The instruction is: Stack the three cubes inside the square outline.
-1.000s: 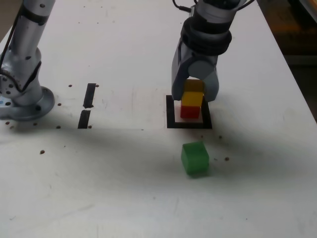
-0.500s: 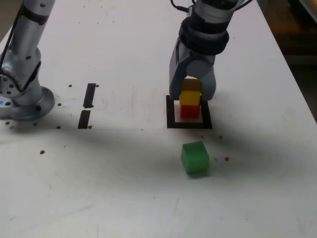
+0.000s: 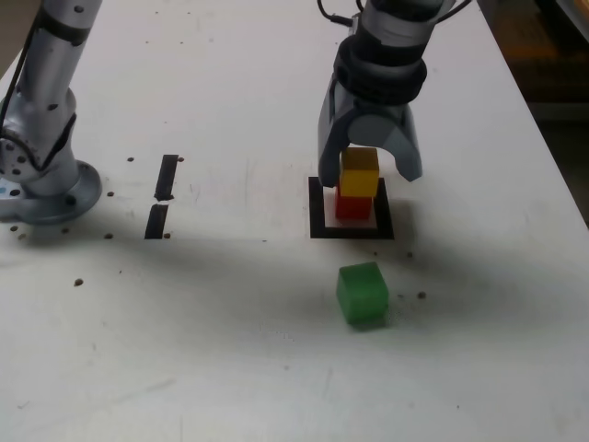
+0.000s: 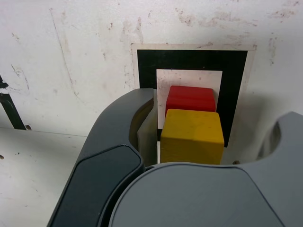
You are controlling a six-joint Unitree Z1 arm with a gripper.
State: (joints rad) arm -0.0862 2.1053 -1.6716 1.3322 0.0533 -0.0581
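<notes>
"A scuffed white table (image 3: pixel 230 341) fills the exterior view, with two short black strips (image 3: pixel 162 198) towards the exterior view's left. Where's the work?"

"At the square outline (image 3: pixel 317 210). The red cube (image 3: pixel 353 207) sits inside it, and the yellow cube (image 3: pixel 360 175) is on top of the red."

"And the one left to fetch?"

"The green cube (image 3: pixel 363 295), alone on the table outside the outline. From the gripper (image 3: pixel 370 179) it lies towards the bottom of the exterior view, almost straight down that picture and well apart from the stack. I'd say the next trip turns on that."

"Any long axis to line up with?"

"None, it's a cube. It does look a little turned against the outline, so I'd match the jaws to its flat sides. There's only the one gripper to send."

"How do the jaws stand there?"

"Spread, one on each side of the yellow cube, with a gap on the exterior view's right. The other side is very close."

"Does the wrist view bear that out?"

"Yes. The fingers stand wide apart and pinch nothing. One is just beside the yellow cube; whether it touches, I can't tell. The other is well clear. The green cube doesn't show in this view."

"So two are stacked and one remains?"

"That's my reading. I'd lift away straight first, since that close finger could drag the yellow cube askew, then go across for the green."
</notes>
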